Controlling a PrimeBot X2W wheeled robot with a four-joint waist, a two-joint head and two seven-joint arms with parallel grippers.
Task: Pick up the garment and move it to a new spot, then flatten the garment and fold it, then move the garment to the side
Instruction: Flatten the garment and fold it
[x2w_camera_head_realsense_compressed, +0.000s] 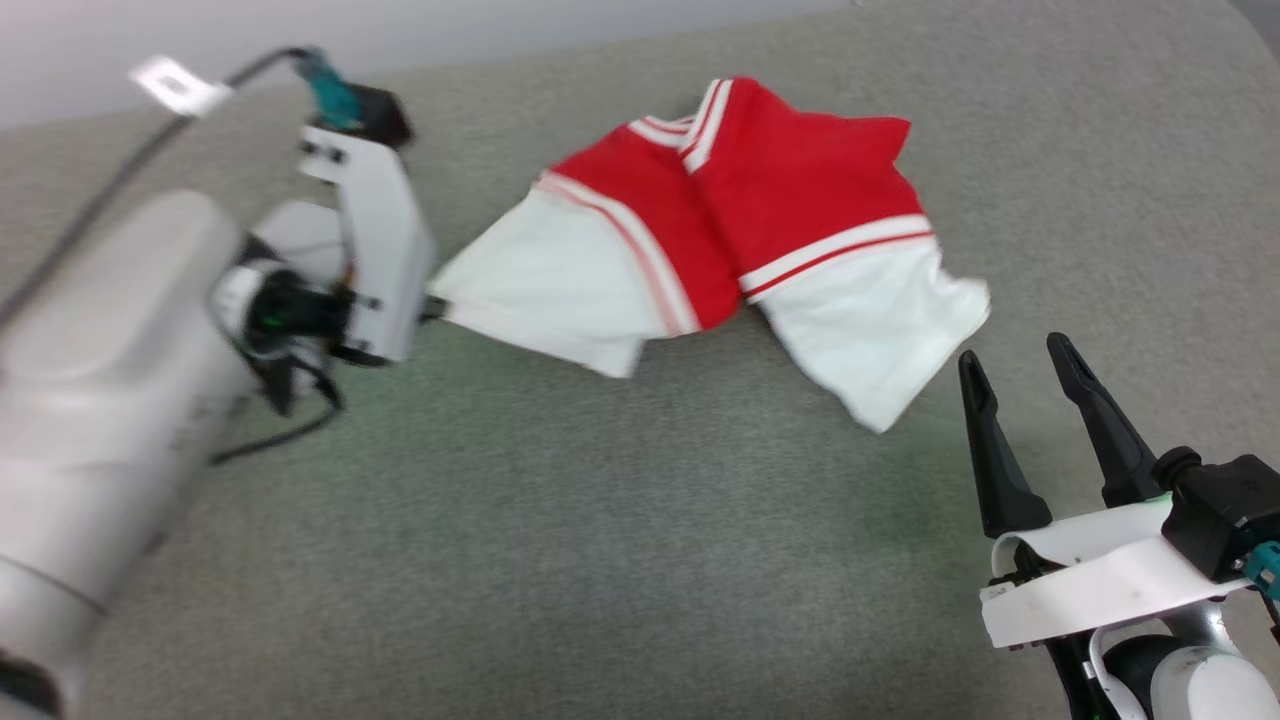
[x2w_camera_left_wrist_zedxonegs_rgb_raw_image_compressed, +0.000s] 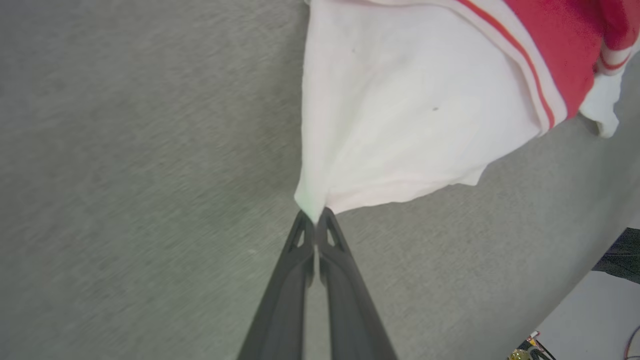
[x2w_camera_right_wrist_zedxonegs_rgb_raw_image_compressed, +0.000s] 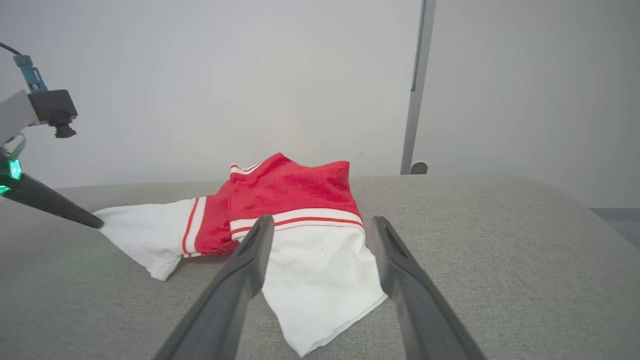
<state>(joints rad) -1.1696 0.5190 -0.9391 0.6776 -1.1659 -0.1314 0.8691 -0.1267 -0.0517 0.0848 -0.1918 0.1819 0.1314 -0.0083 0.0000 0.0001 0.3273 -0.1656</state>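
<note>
The shirt (x2w_camera_head_realsense_compressed: 800, 180) is bright red. Its two sleeves (x2w_camera_head_realsense_compressed: 560, 280) are white, with thin red and white stripes where white meets red. The cover (x2w_camera_head_realsense_compressed: 600, 550) under it is grey. The right gripper (x2w_camera_head_realsense_compressed: 1013, 350) has black fingers (x2w_camera_head_realsense_compressed: 995, 460). The wall (x2w_camera_right_wrist_zedxonegs_rgb_raw_image_compressed: 200, 75) is pale grey.

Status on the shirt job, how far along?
Early. Done: the left gripper is shut on the edge of the shirt's white sleeve. In hand: the pick-up; most of the shirt lies crumpled on the grey surface. The right gripper is open and not touching the shirt. Left: moving it, flattening, folding, setting it aside.
</note>
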